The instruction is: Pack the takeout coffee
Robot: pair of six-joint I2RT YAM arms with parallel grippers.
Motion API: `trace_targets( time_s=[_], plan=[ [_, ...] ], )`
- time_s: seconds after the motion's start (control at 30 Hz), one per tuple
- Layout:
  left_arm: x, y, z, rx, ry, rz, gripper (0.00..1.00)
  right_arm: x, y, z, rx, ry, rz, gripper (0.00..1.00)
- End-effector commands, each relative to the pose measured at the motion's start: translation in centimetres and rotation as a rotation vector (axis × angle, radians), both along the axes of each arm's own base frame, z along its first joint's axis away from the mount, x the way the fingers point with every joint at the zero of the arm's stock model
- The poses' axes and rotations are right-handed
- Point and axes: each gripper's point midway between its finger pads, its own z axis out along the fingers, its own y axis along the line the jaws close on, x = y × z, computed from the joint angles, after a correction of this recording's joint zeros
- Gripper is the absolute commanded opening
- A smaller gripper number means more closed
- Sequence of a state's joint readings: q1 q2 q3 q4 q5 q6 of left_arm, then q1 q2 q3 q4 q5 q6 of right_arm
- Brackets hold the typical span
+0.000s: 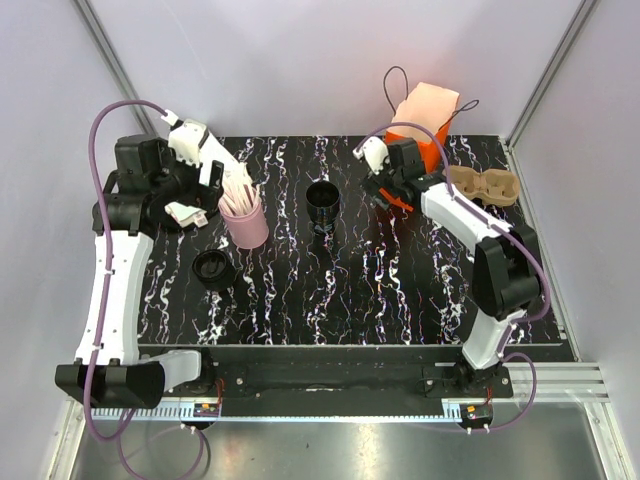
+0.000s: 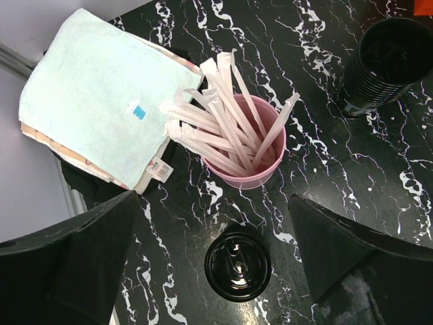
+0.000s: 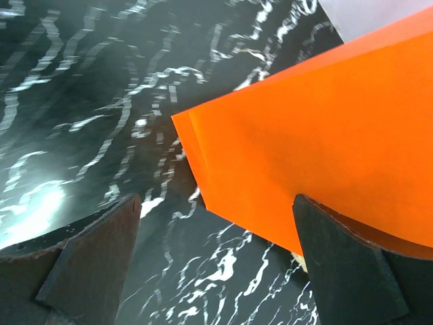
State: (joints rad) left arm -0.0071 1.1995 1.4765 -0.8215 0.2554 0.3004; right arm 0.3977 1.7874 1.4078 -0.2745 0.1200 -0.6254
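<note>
The left gripper (image 2: pixel 213 198) hangs over the black marbled table (image 1: pixel 400 290), its fingers spread wide with nothing held between them. Out past its left finger lies a stack of folded cloths (image 2: pixel 95 95), a pale green one on top. Straight ahead of the gap between the fingers stands a pink cup (image 2: pixel 247 162) crammed with paper-wrapped sticks (image 2: pixel 223 115). A stack of black lids sits on the wrist side of that cup. In the wrist view it shows low between the two fingers, near the pink cup but apart from it and untouched. Ahead of the right finger and farther off stands an open black cup (image 2: pixel 389 61) with no lid, well apart from the lids.

The right gripper (image 3: pixel 216 200) is spread wide too and holds nothing. It is close up against the orange bag (image 3: pixel 325 156), whose lower corner shows in the gap between the fingers, though whether a finger touches it cannot be told. To this gripper's right a cardboard cup carrier (image 1: pixel 485 185) lies beside the bag. The lids stand far off to its left, across the table.
</note>
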Motion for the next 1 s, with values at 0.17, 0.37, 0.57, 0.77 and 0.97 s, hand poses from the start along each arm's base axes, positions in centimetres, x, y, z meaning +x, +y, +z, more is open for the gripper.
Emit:
trace_targets(
  time_s=[0.17,0.37,0.57,0.77,0.97],
  plan=[
    [-0.9,-1.5,1.2,-0.014,-0.051,-0.109,0.99,0.9,2.3,5.7,0.185,-0.048,0.067,0.99],
    [-1.7,-2.7,1.1,-0.03,-0.041,-0.192,0.99,-3.3,5.6,9.5,0.351,0.11,0.119,0.96],
    [-3.2,-4.6,1.3,-0.063,-0.045,-0.323,0.99,-4.3,9.9,12.1,0.456,0.189,0.131,0.84],
    [-3.3,-5.7,1.2,-0.068,-0.056,-0.398,0.99,-2.8,11.9,9.8,0.444,0.255,0.101,0.68],
    [-3.0,-6.2,0.9,-0.088,-0.048,-0.417,0.99,-2.8,13.5,7.1,0.469,0.363,0.107,0.5]
  ],
)
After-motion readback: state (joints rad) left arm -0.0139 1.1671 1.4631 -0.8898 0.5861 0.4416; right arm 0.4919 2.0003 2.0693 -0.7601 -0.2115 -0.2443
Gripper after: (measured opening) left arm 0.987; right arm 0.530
